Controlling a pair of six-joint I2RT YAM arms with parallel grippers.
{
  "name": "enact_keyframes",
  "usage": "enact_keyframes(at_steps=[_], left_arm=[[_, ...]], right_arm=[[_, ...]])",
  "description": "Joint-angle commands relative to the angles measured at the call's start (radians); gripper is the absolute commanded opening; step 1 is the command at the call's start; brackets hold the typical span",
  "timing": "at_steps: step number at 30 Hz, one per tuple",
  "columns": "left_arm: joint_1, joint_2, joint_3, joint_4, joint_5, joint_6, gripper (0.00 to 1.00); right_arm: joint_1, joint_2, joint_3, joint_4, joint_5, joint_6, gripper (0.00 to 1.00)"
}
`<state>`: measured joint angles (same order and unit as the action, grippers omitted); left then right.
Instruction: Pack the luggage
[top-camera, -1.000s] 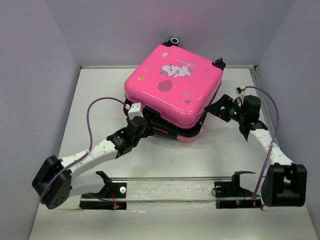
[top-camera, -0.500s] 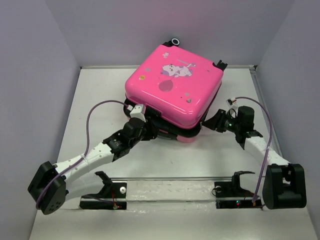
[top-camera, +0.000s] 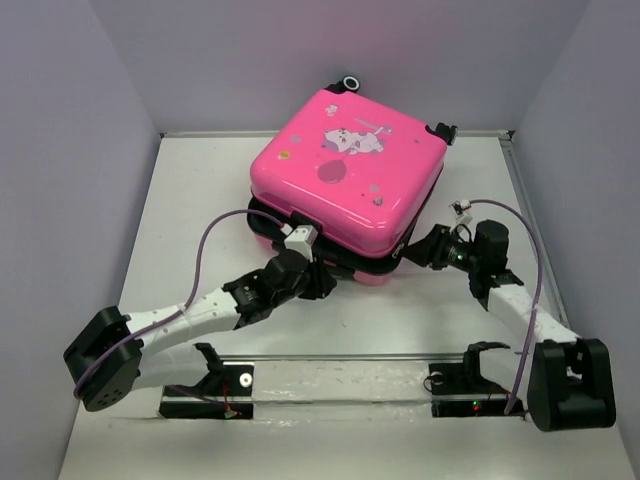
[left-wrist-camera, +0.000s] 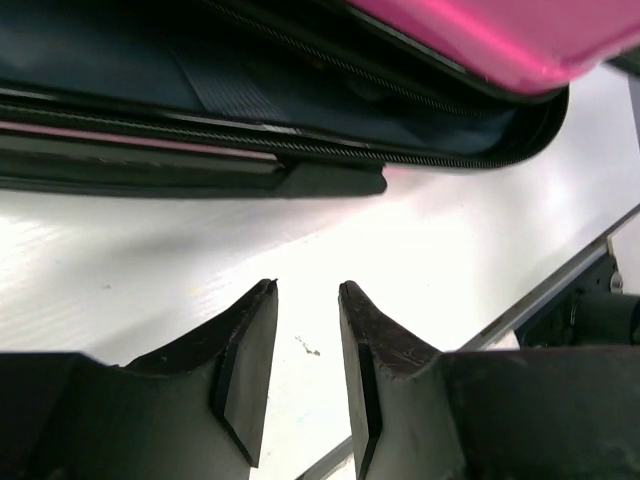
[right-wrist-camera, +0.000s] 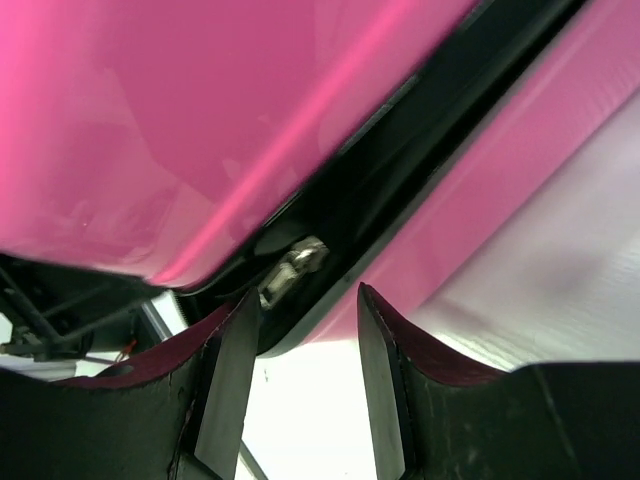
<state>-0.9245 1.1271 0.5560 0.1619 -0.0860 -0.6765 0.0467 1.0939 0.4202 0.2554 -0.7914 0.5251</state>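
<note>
The luggage (top-camera: 345, 180) lies flat at the far middle of the surface (top-camera: 190, 200), its far edge close to the back wall. Its lid is not fully down: a dark gap runs between the two pink shells along the near side. Bare surface lies open to the left, to the right and in front of it.

The left claw (top-camera: 318, 283) sits low, just beside the near edge, its jaws a narrow way apart with nothing between them. The left wrist view shows that claw (left-wrist-camera: 305, 290) facing the gap and the dark lining. The right claw (top-camera: 425, 250) is at the near right corner, moderately spread and empty. In its wrist view the claw (right-wrist-camera: 305, 300) has a metal zipper pull (right-wrist-camera: 290, 268) just beyond its tips, ungripped.

Compared with a second ago, the left claw has shifted right along the near edge and the right claw has come nearer and closer to the corner. The luggage has not moved.

A metal rail (top-camera: 350, 357) crosses the near side of the surface.
</note>
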Motion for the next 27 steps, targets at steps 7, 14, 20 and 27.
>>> enact_keyframes(at_steps=[7,14,20,27], left_arm=[[-0.082,0.037,0.064,0.047,-0.084,-0.002,0.42],[-0.093,0.043,0.099,0.021,-0.147,0.023,0.44],[-0.089,0.007,0.122,-0.041,-0.239,0.052,0.55],[-0.076,-0.024,0.107,-0.061,-0.244,0.068,0.58]], right_arm=[[0.116,-0.143,0.13,-0.337,0.282,-0.138,0.59],[0.335,-0.1,0.252,-0.53,0.728,-0.186,0.63],[0.472,0.007,0.31,-0.547,0.879,-0.182,0.7],[0.639,0.081,0.348,-0.541,1.216,-0.143,0.63]])
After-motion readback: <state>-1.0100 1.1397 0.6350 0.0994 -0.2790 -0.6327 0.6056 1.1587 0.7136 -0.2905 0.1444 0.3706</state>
